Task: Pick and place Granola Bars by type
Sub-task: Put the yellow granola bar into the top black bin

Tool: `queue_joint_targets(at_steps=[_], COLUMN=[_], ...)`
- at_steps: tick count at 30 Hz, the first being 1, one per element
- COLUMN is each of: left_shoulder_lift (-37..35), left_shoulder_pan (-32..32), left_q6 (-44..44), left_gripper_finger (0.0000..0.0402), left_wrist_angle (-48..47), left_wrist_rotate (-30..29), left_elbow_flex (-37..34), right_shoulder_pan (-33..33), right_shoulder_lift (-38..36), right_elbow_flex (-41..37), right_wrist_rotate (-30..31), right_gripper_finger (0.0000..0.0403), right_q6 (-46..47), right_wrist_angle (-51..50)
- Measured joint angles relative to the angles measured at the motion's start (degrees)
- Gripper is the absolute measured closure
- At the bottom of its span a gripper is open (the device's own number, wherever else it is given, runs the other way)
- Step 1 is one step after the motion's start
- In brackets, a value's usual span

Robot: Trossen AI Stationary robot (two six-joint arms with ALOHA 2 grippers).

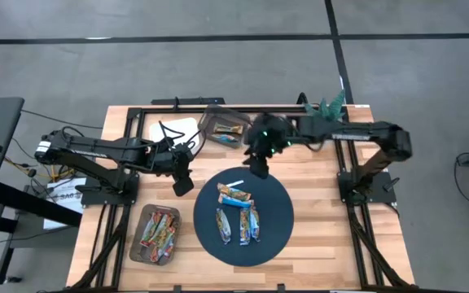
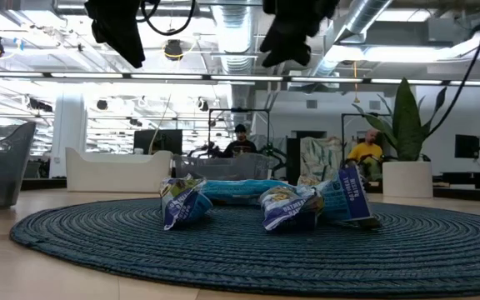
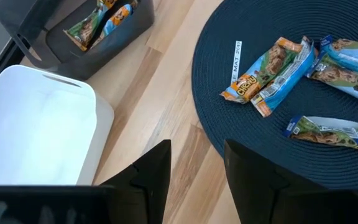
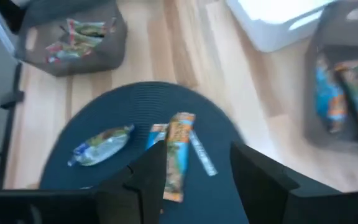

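- High view: only this camera takes in the whole wooden table [image 1: 316, 220]. The left gripper [image 1: 183, 184] hangs just off the rim of the round dark-blue woven mat [image 1: 275, 232]; the right gripper [image 1: 258, 168] hangs over the mat's far rim, and the foil-wrapped granola bars [image 1: 238, 216] lie just beyond both.
- Low view: shows what the overhead hides, namely that both grippers hang well clear above the mat, touching nothing.
- Left wrist view: fingers [image 3: 157, 171] parted moderately, empty. Ahead lie the bars, with an orange-and-blue one [image 3: 260, 74] nearest, and a thin white strip [image 3: 235, 59]; also a white open tub [image 3: 39, 134] and a dark grey bin [image 3: 73, 37] holding bars.
- Right wrist view: fingers [image 4: 148, 177] parted moderately, empty, an orange bar [image 4: 178, 155] between them below. A second grey bin [image 4: 73, 40] of bars lies beyond the mat.
- Bare wood separates mat from bins.
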Motion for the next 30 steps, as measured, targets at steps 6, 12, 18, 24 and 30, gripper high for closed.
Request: queue_joint_targets(at_steps=[6,12,18,24,30], left_shoulder_lift=[0.0,0.0,0.0,0.0,0.0], left_shoulder_pan=[0.0,0.0,0.0,0.0,0.0], left_q6=[0.9,0.8,0.2,-0.2,-0.6], left_gripper_finger=[0.0260,0.0260,0.0260,0.0260,0.0260], left_wrist_angle=[-0.2,-0.1,-0.1,-0.1,-0.1], left_wrist_rotate=[0.2,0.2,0.2,0.4,0.4], left_elbow_flex=[0.0,0.0,0.0,0.0,0.0], right_shoulder_pan=[5.3,8.6,9.3,10.1,12.0], right_shoulder_lift=[0.3,8.3,14.3,17.1,17.7], right_elbow_flex=[-9.9,-10.4,-10.4,-9.0,-8.7], right_wrist_rotate=[0.0,1.3,1.4,1.4,1.3], right_gripper_finger=[0.0238,0.0238,0.0238,0.0241,0.0242], right_q6=[3.1,0.5,0.5,0.9,0.0], right_wrist_angle=[8.4,9.3,12.0,12.3,13.1])
